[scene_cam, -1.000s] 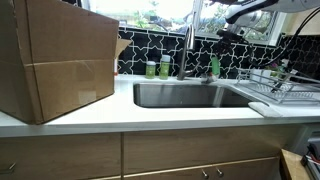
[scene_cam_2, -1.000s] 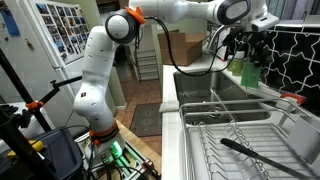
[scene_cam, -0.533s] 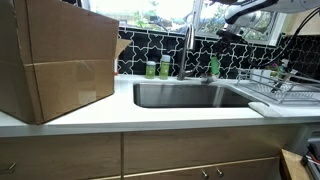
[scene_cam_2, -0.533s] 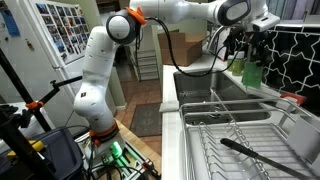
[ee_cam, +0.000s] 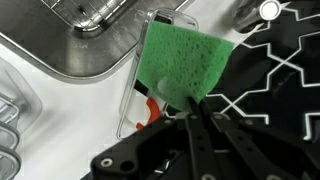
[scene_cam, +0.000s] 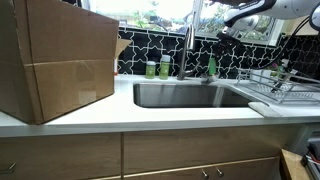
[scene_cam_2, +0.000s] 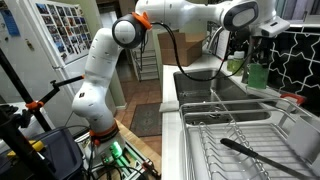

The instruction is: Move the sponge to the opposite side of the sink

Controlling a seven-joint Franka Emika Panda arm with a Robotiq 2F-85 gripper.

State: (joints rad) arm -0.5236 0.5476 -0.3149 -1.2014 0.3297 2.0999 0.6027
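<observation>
Green sponge held aloft in gripper, beside sink.
Item: flat green pad, clamped at one edge between two dark fingers drawn tight together on it; most of the pad sticks out past the fingertips. Location: in the air, in the wrist view over the white counter between the steel basin's corner and the black patterned tiles. Nearby: clear container with an orange part, seen behind the pad; chrome faucet; green-labelled bottles at the basin's rear rim; wire dish rack; large cardboard box on the counter.
</observation>
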